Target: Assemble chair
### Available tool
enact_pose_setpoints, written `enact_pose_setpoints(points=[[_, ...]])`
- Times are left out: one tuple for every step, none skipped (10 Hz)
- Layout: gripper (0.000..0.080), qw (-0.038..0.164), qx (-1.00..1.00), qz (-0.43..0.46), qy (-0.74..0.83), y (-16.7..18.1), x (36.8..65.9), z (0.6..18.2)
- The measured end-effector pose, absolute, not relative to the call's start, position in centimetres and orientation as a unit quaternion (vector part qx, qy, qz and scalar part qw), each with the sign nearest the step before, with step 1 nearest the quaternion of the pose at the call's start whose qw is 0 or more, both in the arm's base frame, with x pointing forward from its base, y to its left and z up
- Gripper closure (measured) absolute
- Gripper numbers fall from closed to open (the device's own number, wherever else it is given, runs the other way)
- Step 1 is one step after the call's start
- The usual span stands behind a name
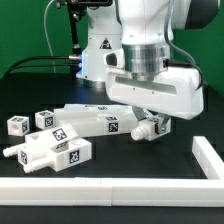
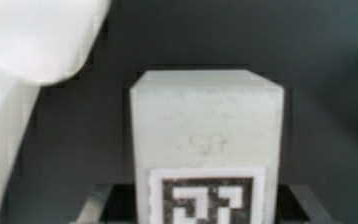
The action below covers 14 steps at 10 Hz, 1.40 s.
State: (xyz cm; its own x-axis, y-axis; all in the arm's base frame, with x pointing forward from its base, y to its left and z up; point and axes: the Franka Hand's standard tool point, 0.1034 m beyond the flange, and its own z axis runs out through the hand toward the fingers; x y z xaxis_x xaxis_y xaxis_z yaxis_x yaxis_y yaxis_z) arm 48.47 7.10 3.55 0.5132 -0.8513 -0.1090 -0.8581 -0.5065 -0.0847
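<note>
My gripper (image 1: 150, 121) hangs low over the black table, right of a cluster of white chair pieces. In the wrist view the gripper (image 2: 197, 208) is shut on a white blocky chair piece (image 2: 202, 120) with a black-and-white tag; dark fingers (image 2: 115, 200) sit against both its sides. In the exterior view that piece (image 1: 143, 128) shows as a short white stub below the hand. Long tagged pieces (image 1: 88, 122) lie just to its left. More tagged pieces (image 1: 55, 151) lie further left, with small blocks (image 1: 17, 124) behind them.
A long low white rail (image 1: 110, 186) runs along the front and turns up the exterior view's right side (image 1: 208, 152). The arm's base (image 1: 95, 50) and cables stand at the back. A rounded white part (image 2: 43, 40) is close beside the held piece.
</note>
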Motion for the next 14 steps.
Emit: enact_pose_setpoints(points=[[0.0518, 0.069, -0.826, 0.032, 0.559, 8.0, 48.0, 4.4], [0.0518, 0.072, -0.804, 0.034, 0.59, 9.0, 47.7, 5.1], [0.0518, 0.071, -0.792, 0.034, 0.605, 9.8, 47.2, 5.2], [0.0518, 0.073, -0.774, 0.039, 0.627, 9.7, 47.2, 5.1], [0.0518, 0.074, -0.76, 0.042, 0.644, 9.8, 47.2, 5.0], [0.0517, 0.075, -0.733, 0.047, 0.675, 10.0, 47.1, 5.0], [0.0517, 0.076, -0.708, 0.051, 0.7, 10.2, 47.0, 5.0], [0.0517, 0.071, -0.65, 0.069, 0.754, 10.8, 46.4, 5.3], [0.0517, 0.062, -0.584, 0.081, 0.806, 11.6, 45.5, 5.3], [0.0517, 0.044, -0.515, 0.089, 0.851, 12.6, 44.4, 4.7], [0.0517, 0.04, -0.486, 0.093, 0.868, 12.9, 44.1, 4.1], [0.0517, 0.036, -0.471, 0.097, 0.876, 12.9, 44.3, 3.9], [0.0517, 0.036, -0.448, 0.101, 0.887, 13.1, 44.1, 3.9], [0.0517, 0.038, -0.438, 0.106, 0.892, 13.4, 44.0, 3.9]])
